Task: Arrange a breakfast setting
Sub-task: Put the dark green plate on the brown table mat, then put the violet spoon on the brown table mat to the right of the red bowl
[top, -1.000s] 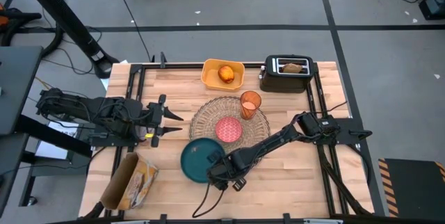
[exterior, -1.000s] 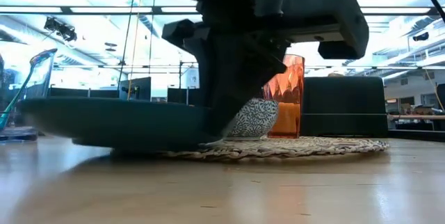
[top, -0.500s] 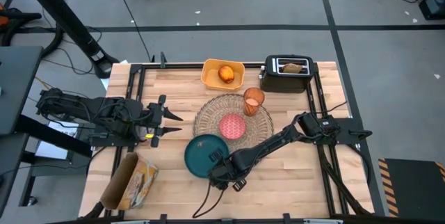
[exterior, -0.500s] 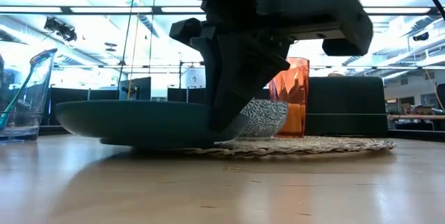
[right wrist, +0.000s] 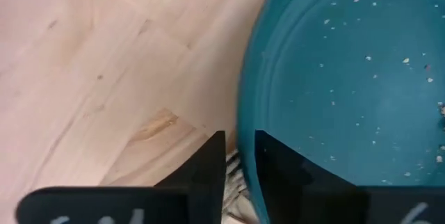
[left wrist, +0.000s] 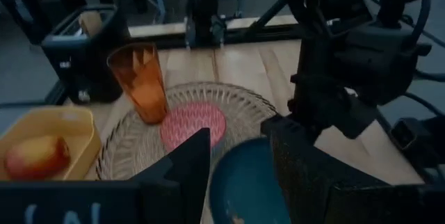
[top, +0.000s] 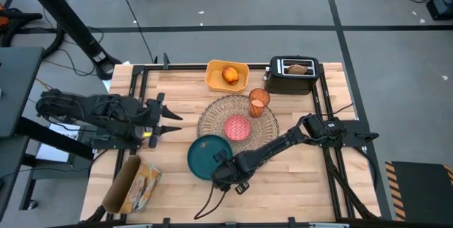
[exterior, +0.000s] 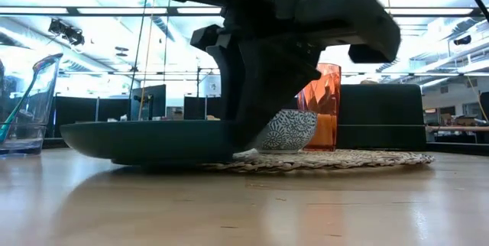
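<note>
High view first: the right tool (top: 225, 173) sits at the near rim of the dark teal plate (top: 207, 157), its two dark fingers (right wrist: 208, 165) opening around that rim, one on each side of the edge, as the right wrist view shows. The plate is round and shallow, matte teal with pale specks scattered over its inner face, and it lies just beyond the tool, overlapping the near-left edge of the round woven straw placemat (top: 263, 125). In the low view the plate (exterior: 145, 139) sits low and close to level, with one side over the mat's fringe.

Farther out from the right tool, the small pink bowl (top: 236, 128) stands in the middle of the placemat; its outer wall is pale with a dark leafy pattern. Beyond the bowl, on the mat's far edge, the translucent orange cup (top: 258, 103) stands upright with faceted sides.

Past the mat, the small orange-red fruit (top: 231, 76) lies in a yellow tray (top: 216, 79), and a toast slice (top: 299, 69) sticks up from the black toaster (top: 290, 81) beside it.

The left tool (top: 164, 123) hovers over the bench (top: 304, 185) well apart from the plate, its fingers spread with nothing between them.
</note>
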`<state>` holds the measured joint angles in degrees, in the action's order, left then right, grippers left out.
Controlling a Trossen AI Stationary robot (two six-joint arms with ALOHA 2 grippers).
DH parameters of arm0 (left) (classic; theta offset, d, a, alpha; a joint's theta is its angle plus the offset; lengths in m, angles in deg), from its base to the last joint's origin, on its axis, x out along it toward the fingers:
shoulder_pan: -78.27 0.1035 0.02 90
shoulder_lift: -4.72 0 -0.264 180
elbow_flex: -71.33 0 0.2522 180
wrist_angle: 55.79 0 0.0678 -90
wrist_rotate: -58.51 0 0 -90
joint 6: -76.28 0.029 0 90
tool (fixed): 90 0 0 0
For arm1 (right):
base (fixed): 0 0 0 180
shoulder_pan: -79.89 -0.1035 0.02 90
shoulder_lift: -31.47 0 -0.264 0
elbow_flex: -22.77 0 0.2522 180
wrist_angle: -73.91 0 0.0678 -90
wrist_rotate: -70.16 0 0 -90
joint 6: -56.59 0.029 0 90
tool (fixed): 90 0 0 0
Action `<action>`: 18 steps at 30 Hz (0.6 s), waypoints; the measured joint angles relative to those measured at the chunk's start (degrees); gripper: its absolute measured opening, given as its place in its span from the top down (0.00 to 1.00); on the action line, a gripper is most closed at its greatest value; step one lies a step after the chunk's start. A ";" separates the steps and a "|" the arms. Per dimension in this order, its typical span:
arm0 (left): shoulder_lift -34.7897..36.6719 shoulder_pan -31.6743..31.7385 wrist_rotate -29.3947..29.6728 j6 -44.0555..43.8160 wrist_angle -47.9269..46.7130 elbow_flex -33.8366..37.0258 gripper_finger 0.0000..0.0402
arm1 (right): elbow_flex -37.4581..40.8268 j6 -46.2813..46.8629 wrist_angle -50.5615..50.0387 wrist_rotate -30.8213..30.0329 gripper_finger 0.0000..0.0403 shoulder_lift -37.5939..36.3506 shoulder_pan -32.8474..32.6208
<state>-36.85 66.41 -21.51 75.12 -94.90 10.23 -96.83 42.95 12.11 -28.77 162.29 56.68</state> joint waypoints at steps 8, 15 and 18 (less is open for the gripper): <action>-0.01 0.00 -0.31 -6.90 -13.50 -9.71 0.60 | 0.00 0.29 -1.59 -1.85 0.68 -2.21 -0.66; -0.01 0.00 -0.77 -16.86 -31.48 -18.80 0.60 | 0.00 3.60 -2.12 -4.16 0.65 -6.55 -0.66; 0.01 0.00 -0.86 -23.00 -38.63 -20.43 0.60 | 0.00 5.86 -2.65 -4.78 0.65 -7.84 -0.65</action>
<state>-36.84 66.41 -22.38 52.12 -133.53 -10.20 -96.83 48.81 9.46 -33.55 154.45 56.03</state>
